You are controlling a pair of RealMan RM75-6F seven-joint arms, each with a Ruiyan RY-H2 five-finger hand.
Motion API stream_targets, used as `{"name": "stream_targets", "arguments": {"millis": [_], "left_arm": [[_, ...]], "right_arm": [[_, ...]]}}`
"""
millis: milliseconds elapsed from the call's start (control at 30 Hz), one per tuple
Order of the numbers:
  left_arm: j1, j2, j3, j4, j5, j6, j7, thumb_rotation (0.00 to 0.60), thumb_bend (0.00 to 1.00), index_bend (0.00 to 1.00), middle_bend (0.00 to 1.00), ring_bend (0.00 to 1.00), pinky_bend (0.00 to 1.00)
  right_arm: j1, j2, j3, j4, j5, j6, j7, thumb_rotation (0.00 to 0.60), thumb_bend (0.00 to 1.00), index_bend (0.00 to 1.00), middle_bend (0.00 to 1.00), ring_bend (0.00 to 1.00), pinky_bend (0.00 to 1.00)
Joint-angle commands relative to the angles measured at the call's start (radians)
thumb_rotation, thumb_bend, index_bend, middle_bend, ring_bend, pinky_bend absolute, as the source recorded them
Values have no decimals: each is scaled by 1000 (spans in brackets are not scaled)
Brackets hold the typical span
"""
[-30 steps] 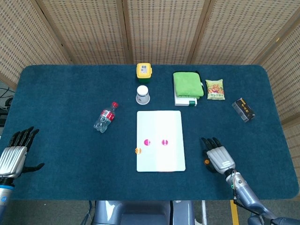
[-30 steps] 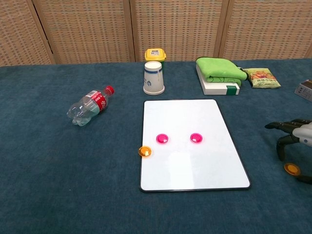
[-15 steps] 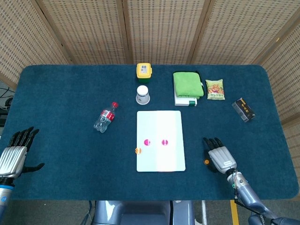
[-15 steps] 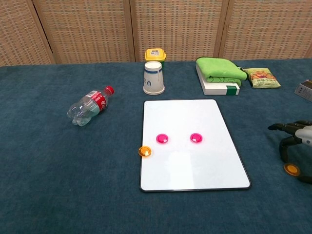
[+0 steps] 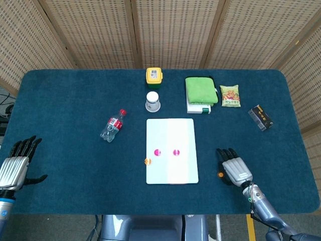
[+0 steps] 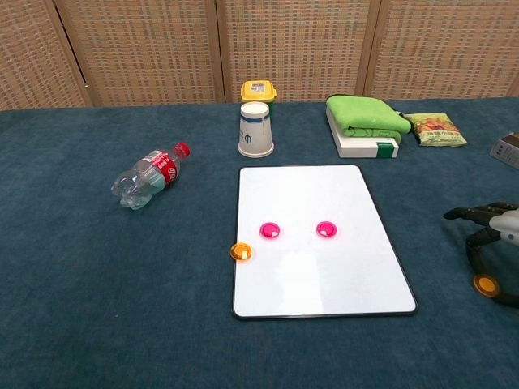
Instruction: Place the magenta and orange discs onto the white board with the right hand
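Glossy white board (image 6: 320, 243) (smooth) on matt carpeted table (image 6: 97, 275).

Two magenta discs (image 6: 269, 231) (image 6: 326, 229) lie on the flat white board (image 6: 308, 198), one orange disc (image 6: 241, 252) touching its left edge, another orange disc (image 6: 486, 284) far right.

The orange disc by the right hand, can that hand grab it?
Yes. The orange disc is between the right hand's fingers and thumb. The hand holds it.
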Motion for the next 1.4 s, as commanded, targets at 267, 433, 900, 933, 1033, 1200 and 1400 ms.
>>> {"name": "stream_targets", "arguments": {"millis": [267,433,900,933,1033,1200,1400], "left_arm": [[-1,0,0,0,-1,-2,0,600,0,0,0,0,0],[-2,0,0,-2,-1,-4,1,600,0,0,0,0,0],[-3,6,-1,-3,-11,-13,-8,600,0,0,0,0,0],[-3,7,-1,-4,-10,-12,-11,600,0,0,0,0,0],[-2,9,0,-3,-7,-12,-20,600,0,0,0,0,0],[-2,12,3,-1,-2,-14,-27,600,0,0,0,0,0],[-2,12,3,1,-2,-15,-32,600,0,0,0,0,0]], "right_arm": [[3,8,21,-22,-14,3,10,600,340,593,48,0,12],[40,29,60,-100,-7,-19,-27,600,347,593,48,0,12],[257,-152,222,-213,302,-156,-360,600,363,593,50,0,20],[270,-171,226,-207,332,-154,-386,600,363,593,50,0,20],[306,-224,231,-200,410,-138,-456,600,372,593,50,0,20],[346,-276,232,-189,472,-112,-525,600,378,593,50,0,20],[400,-340,250,-159,553,-82,-584,600,377,593,50,0,20]]}}
